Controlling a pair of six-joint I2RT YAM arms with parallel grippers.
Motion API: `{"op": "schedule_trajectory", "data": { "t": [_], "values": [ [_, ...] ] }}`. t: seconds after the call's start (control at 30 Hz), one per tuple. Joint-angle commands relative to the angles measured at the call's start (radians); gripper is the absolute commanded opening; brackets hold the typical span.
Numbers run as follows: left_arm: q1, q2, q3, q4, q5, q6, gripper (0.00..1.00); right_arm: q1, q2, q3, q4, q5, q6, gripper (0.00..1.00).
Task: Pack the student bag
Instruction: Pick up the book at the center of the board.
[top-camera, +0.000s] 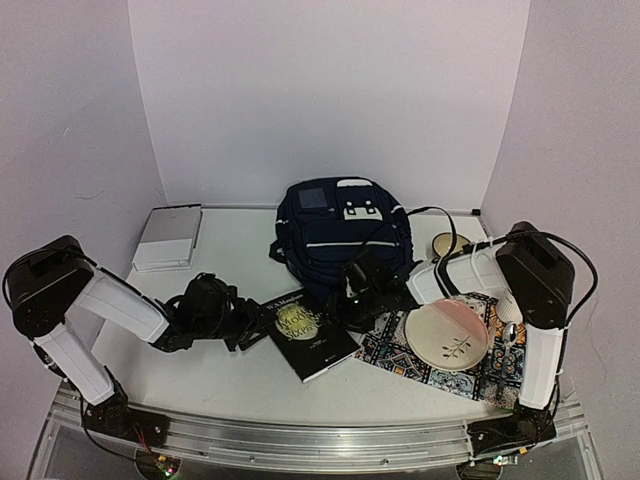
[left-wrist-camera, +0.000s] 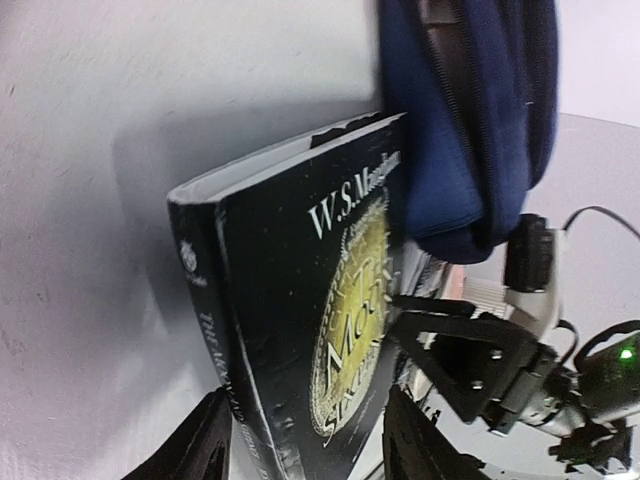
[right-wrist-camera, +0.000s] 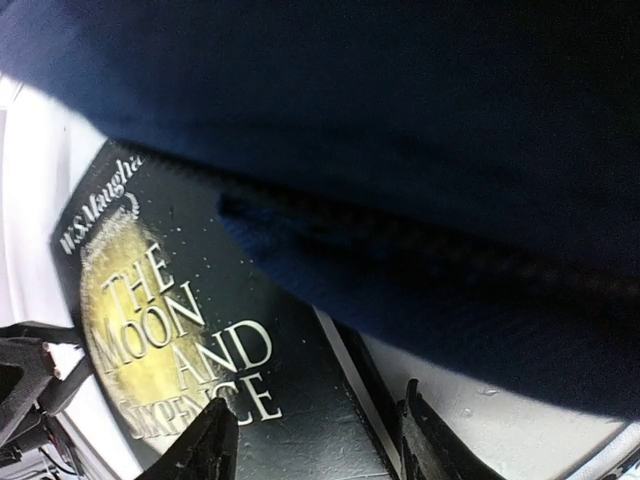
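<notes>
Your white surface (top-camera: 240, 380) carries everything, and the student bag (top-camera: 335, 235) is the biggest thing on it: it lies at 12 o'clock from the middle, navy with white stripes, pocket side up. In both wrist views its blue fabric (left-wrist-camera: 470, 120) (right-wrist-camera: 400, 120) hangs close over the far end of the book. At 4 o'clock from the bag you have a patterned mat (top-camera: 400, 355). It runs toward the right arm's base, with a pale round plate (top-camera: 446, 335) resting on it. The black book (top-camera: 310, 335) sits at 6 o'clock from the bag, its gold-printed cover up and its far edge reaching the bag's near edge. A flat white case (top-camera: 170, 237) lies well apart at 9 o'clock from the bag, near the back wall. Your left gripper (top-camera: 248, 325) (left-wrist-camera: 310, 440) is at the book's 9 o'clock edge. Its jaws stand partway apart with the spine end of the book (left-wrist-camera: 300, 330) between them, and you cannot tell whether they press on it. Your right gripper (top-camera: 352, 298) (right-wrist-camera: 315, 440) is at the book's 1 o'clock corner, under the bag's edge. Its jaws also straddle the edge of the book (right-wrist-camera: 180, 330), contact unclear. A small round tub (top-camera: 449, 243) stands at 3 o'clock from the bag.
</notes>
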Motion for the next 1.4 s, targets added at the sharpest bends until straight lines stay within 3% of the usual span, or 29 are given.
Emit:
{"op": "schedule_trajectory", "data": {
  "t": [0.0,0.37,0.7,0.9,1.17,1.37],
  "values": [
    [-0.055,-0.084,0.029,0.413,0.083,0.003,0.5,0.071,-0.023,0.0,0.119,-0.219,0.064,0.53],
    [-0.061,0.028,0.024,0.439,0.1,-0.023,0.48,0.074,-0.001,0.013,0.138,-0.23,0.073,0.53],
    [-0.058,-0.016,-0.041,0.424,0.066,0.01,0.14,0.074,-0.036,-0.002,0.137,-0.182,0.024,0.54],
    [-0.025,-0.109,-0.072,0.324,0.089,0.08,0.0,0.074,-0.113,-0.016,0.137,-0.135,-0.059,0.66],
    [0.069,-0.313,-0.066,0.181,0.209,0.249,0.0,0.034,-0.252,-0.054,0.137,-0.114,-0.135,0.82],
    [0.137,-0.316,0.027,0.179,0.406,0.315,0.0,-0.013,-0.312,-0.038,0.151,-0.14,-0.158,0.89]
  ]
}}
